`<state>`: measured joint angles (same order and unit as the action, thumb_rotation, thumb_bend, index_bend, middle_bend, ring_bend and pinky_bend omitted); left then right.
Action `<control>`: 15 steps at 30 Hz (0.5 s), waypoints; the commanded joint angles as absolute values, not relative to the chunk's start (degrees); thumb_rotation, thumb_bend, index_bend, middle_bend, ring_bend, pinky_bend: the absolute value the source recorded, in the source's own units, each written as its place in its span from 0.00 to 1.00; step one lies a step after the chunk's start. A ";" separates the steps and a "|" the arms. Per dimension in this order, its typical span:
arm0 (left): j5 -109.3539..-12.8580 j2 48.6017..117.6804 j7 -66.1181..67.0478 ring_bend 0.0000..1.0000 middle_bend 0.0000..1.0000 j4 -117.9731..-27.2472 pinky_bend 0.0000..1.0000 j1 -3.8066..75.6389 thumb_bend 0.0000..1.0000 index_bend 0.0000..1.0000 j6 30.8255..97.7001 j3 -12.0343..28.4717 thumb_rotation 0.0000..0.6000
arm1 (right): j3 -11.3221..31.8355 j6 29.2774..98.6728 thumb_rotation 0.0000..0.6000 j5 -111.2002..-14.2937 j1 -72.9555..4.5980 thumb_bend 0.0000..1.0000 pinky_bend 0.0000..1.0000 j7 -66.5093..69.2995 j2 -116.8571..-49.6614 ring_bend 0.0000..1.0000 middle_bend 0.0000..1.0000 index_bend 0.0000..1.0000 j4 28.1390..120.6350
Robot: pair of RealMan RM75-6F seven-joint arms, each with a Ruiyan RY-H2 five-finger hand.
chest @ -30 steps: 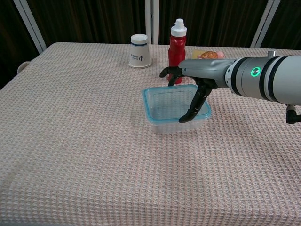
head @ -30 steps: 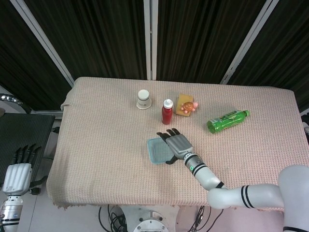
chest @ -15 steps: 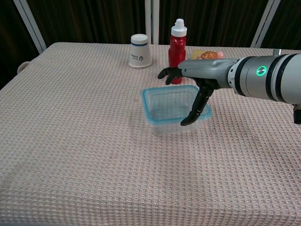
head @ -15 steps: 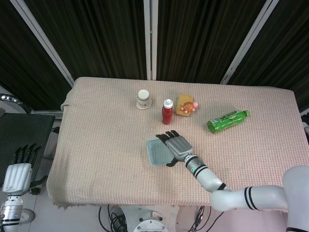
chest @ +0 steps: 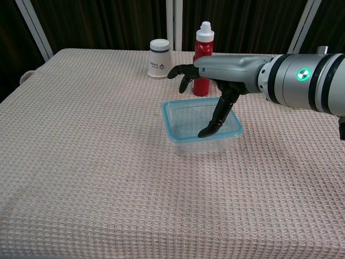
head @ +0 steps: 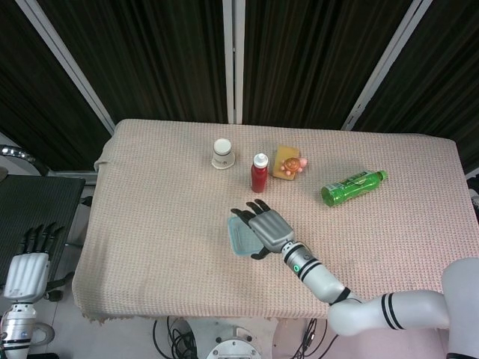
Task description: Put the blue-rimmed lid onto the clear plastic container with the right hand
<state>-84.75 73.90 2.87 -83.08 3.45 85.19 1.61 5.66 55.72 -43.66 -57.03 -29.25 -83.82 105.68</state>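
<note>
I take the clear plastic container [chest: 202, 128] as my landmark; it sits on the woven tablecloth [chest: 81, 162] with the blue-rimmed lid [chest: 171, 129] already lying on top of it, rim to rim as far as I can judge. My right hand [chest: 207, 81] hovers flat above it, fingers spread and grasping nothing, with the thumb [chest: 215, 116] hanging down toward the near-right part of the lid. Whether that thumb tip touches the lid I cannot tell from either view.

My worry is that the lid is only resting, not snapped shut. If I press with the thumb alone on 1 corner, the opposite edge could tip up, or the light container could skid across the cloth. A push off-centre might also shove the whole box.

Just behind the container stands the red bottle [chest: 203, 58], close to my fingertips [chest: 180, 71]; reaching any further past the container could knock it over. The white cup [chest: 159, 58] behind and to the left of the container is less at risk. The green bottle [head: 353, 185] and the toy [head: 289, 162] lie well clear.

My left hand [head: 30, 263] hangs off the table far to the left of the container, fingers straight and loose, holding nothing.
</note>
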 commanded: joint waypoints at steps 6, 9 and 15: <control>-84.48 74.01 2.46 0.00 0.05 -82.85 0.00 3.02 0.06 0.13 85.46 1.48 1.00 | 7.34 54.21 1.00 -38.98 -59.76 0.00 0.00 -31.87 -87.17 0.00 0.27 0.00 102.77; -84.42 74.08 2.20 0.00 0.05 -82.64 0.00 2.91 0.06 0.13 85.41 1.40 1.00 | 7.39 54.15 1.00 -38.01 -60.15 0.00 0.00 -32.32 -87.62 0.00 0.27 0.00 102.24; -84.50 74.12 1.99 0.00 0.05 -82.39 0.00 2.99 0.06 0.13 85.31 1.46 1.00 | 7.55 54.02 1.00 -37.20 -60.59 0.00 0.00 -32.49 -88.37 0.00 0.27 0.00 101.47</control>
